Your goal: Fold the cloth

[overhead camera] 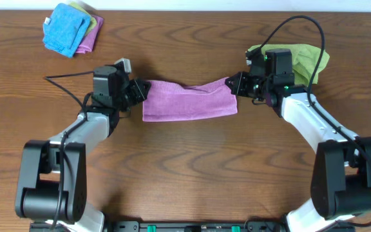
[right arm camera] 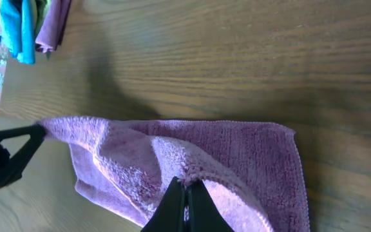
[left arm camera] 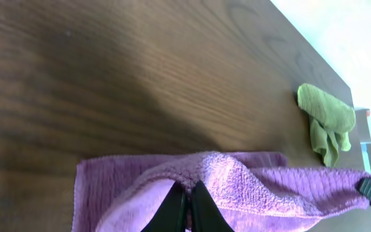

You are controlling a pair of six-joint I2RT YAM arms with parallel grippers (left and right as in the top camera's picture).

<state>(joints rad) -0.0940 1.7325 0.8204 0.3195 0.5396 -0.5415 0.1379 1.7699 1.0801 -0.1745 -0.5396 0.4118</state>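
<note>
Support: bench [overhead camera: 185, 177], dark wood grain, carrying all items below.
Task item, near side: cloth [overhead camera: 189, 106], pinkish-purple, mid-bench between both arms, lying as a wide band; near long edge flat on bench.
Task item, far side: upper layer raised off lower layer, strung claw to claw, sagging mid-span w/ a crease.
L claw [overhead camera: 139, 91]: tips pressed together, pinching cloth's left end; pile bunched around tips in left wrist view.
R claw [overhead camera: 234, 84]: tips pressed together, pinching cloth's right end; ridge of fabric running into tips in right wrist view.
Step (est.): held edge mid-carry for a fold; fold not yet laid down.
Risk 1, slip: only a small bite of fabric per claw; outward pull too hard = end dropped, fold lost.
Risk 2, skew: unequal travel or height L vs R = edges misaligned, crooked fold.
Risk 3, drag: lower layer hauled along w/ upper layer if carry too low = bunching on bench.
Risk 4, slack: mid-span sag folding on itself at set-down = wrinkle trapped inside.
Risk 5, snag: lime-green cloth [overhead camera: 314, 58] just behind R arm, partly under it; rearward move = 2nd fabric caught.
Far left corner: blue cloth [overhead camera: 63, 31] atop a small pile, well apart, no conflict expected.
</note>
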